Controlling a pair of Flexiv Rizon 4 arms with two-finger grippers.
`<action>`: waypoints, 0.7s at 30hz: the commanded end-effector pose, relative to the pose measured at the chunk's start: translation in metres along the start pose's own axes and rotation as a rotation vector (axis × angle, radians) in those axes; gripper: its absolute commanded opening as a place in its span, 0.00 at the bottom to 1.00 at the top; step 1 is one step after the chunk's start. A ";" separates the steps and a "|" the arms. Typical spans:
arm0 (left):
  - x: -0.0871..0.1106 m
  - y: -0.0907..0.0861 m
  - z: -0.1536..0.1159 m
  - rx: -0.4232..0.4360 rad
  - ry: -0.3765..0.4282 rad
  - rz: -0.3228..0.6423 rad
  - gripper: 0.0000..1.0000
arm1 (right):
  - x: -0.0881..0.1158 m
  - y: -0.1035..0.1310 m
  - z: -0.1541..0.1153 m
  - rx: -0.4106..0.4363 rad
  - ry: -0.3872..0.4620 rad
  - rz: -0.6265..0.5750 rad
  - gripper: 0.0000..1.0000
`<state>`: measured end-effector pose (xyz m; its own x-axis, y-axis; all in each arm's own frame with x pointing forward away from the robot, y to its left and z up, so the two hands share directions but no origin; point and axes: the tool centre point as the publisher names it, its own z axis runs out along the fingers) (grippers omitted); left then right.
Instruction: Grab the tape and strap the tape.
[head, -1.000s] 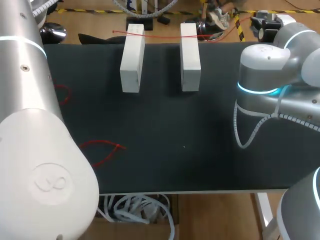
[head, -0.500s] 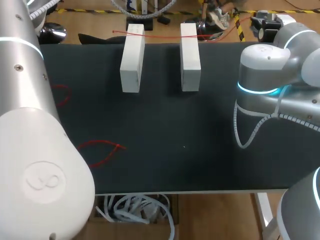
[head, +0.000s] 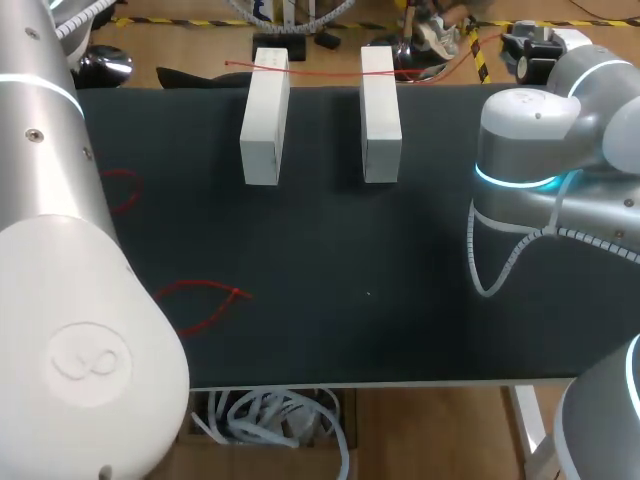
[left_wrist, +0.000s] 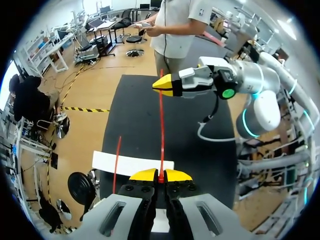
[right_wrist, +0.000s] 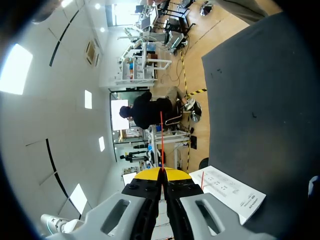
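A thin red tape (left_wrist: 161, 130) runs taut between my two grippers. In the left wrist view my left gripper (left_wrist: 161, 176) is shut on one end, above a white block (left_wrist: 131, 164). Ahead, over the dark mat, my right gripper (left_wrist: 164, 85) pinches the other end. In the right wrist view the right gripper (right_wrist: 161, 172) is shut on the tape (right_wrist: 161, 135), with a white block (right_wrist: 227, 192) beside it. From the head view only the right gripper shows. There, a red tape (head: 320, 72) crosses the far ends of two white blocks (head: 265, 115) (head: 380, 112).
Two loose red strands (head: 205, 298) (head: 122, 188) lie on the left part of the dark mat (head: 330, 240). My left arm (head: 60, 250) fills the left side of the head view and my right arm (head: 530, 140) stands at the right.
The left arm's near link has shifted slightly. The tape, the blocks and the right arm stay as they were.
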<state>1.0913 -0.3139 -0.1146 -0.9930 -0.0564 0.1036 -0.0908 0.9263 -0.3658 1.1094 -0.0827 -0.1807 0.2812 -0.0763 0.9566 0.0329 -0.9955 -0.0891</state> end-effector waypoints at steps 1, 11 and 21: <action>-0.001 -0.004 -0.003 -0.013 0.009 0.005 0.00 | 0.002 0.000 0.000 -0.001 -0.006 -0.001 0.00; -0.002 -0.005 -0.003 -0.014 0.013 0.004 0.00 | 0.002 0.000 0.000 -0.001 -0.006 -0.001 0.00; -0.002 -0.005 -0.003 -0.014 0.013 0.004 0.00 | 0.002 0.000 0.000 -0.001 -0.006 -0.001 0.00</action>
<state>1.0924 -0.3160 -0.1123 -0.9927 -0.0488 0.1100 -0.0855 0.9291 -0.3598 1.1094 -0.0827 -0.1807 0.2812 -0.0763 0.9566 0.0329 -0.9955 -0.0891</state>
